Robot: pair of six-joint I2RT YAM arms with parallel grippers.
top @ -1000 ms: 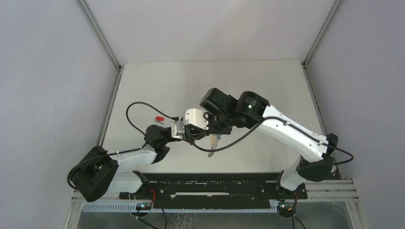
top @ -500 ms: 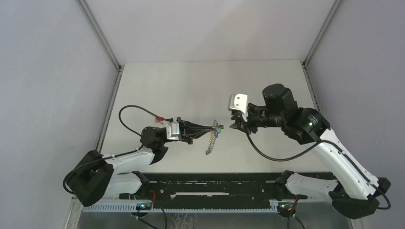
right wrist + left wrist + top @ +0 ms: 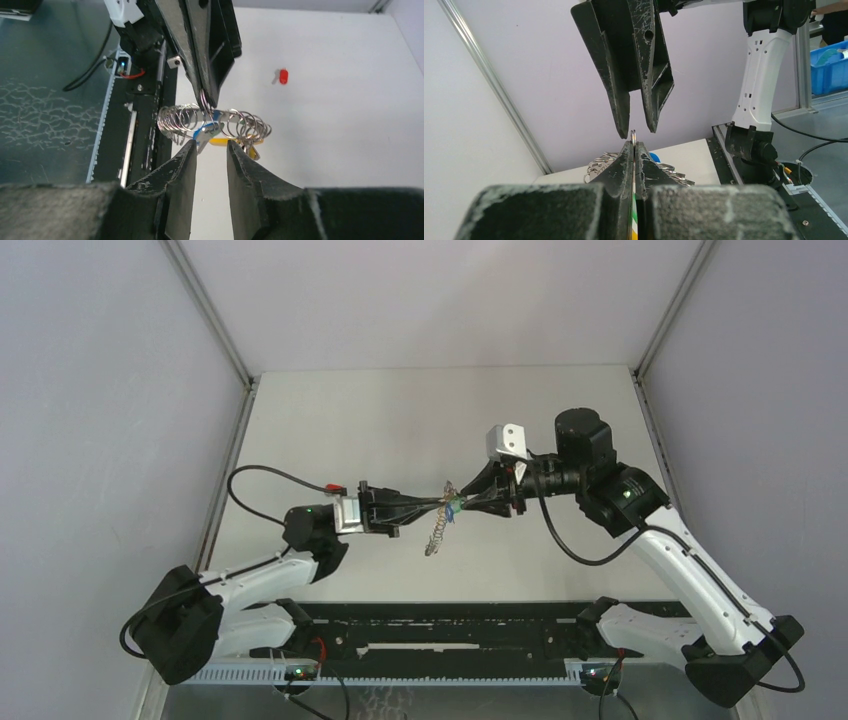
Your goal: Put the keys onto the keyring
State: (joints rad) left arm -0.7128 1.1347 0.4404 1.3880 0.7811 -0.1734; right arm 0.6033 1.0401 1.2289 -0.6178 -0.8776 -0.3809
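The thin metal keyring is held in the air above the pale surface. It is pinched edge-on between the tips of the left claw, whose black fingers press together on it so that only the top of the ring pokes out.

Hanging with the ring are its flat yellow tab and a silvery chain that loops about it and trails down toward the surface. The small silver key with the blue plastic head sits tight against the ring among the loops. Whether that key is threaded onto the ring cannot be told.

The right claw faces the left one tip to tip, its jaws parted by a narrow gap and gripping nothing. In the left wrist view the exposed top of the ring sits right at that gap, between the two tips.

The small silver key with the red plastic head lies flat on the surface, well apart from the ring. In the top view it is near the left arm.
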